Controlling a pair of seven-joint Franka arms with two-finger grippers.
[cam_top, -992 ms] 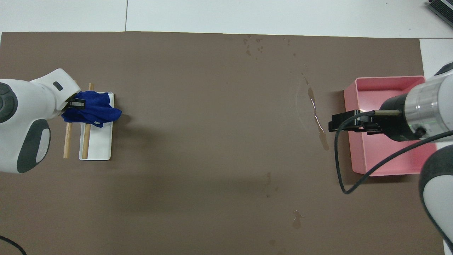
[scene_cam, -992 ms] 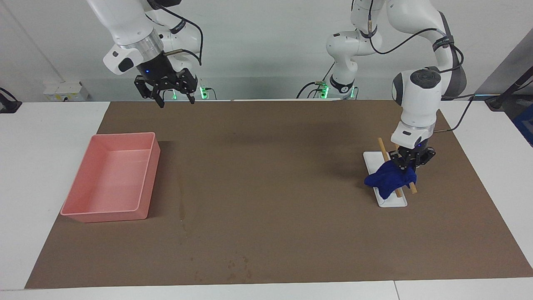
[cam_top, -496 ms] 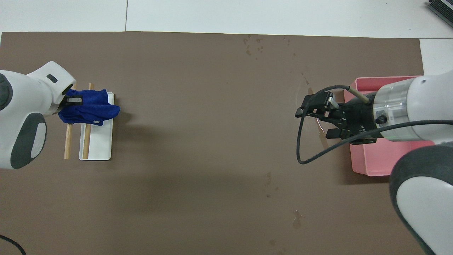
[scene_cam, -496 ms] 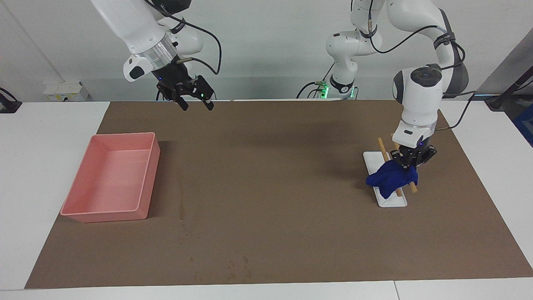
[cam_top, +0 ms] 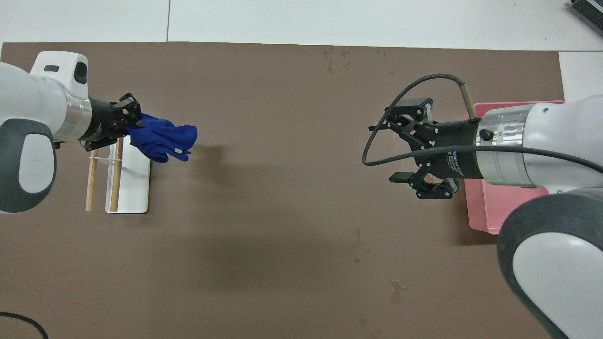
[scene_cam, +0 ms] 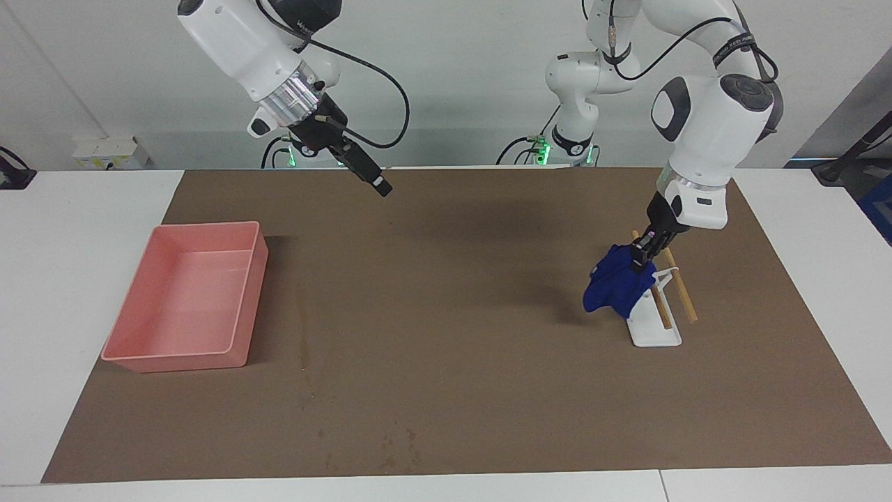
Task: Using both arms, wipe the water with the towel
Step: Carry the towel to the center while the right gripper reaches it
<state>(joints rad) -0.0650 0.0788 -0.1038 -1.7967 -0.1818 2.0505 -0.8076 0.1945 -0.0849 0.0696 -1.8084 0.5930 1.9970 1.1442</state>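
The blue towel (scene_cam: 617, 286) (cam_top: 162, 139) hangs in the air from my left gripper (scene_cam: 641, 258) (cam_top: 129, 125), which is shut on its upper corner just above the white tray (scene_cam: 655, 333). The water is a faint streak (scene_cam: 304, 345) on the brown mat beside the pink bin, with small spots (scene_cam: 397, 446) (cam_top: 337, 59) toward the mat's edge farthest from the robots. My right gripper (scene_cam: 376, 183) (cam_top: 407, 140) is open and empty, raised over the mat beside the bin. In the overhead view it covers the streak.
A pink bin (scene_cam: 185, 293) (cam_top: 490, 212) sits at the right arm's end of the mat. The white tray (cam_top: 134, 188) with two wooden sticks (scene_cam: 679, 296) lies at the left arm's end. A brown mat (scene_cam: 453, 314) covers the table.
My left gripper has lifted the towel off the tray and tilted toward the table's middle. The right arm has swung from over the pink bin out toward the middle.
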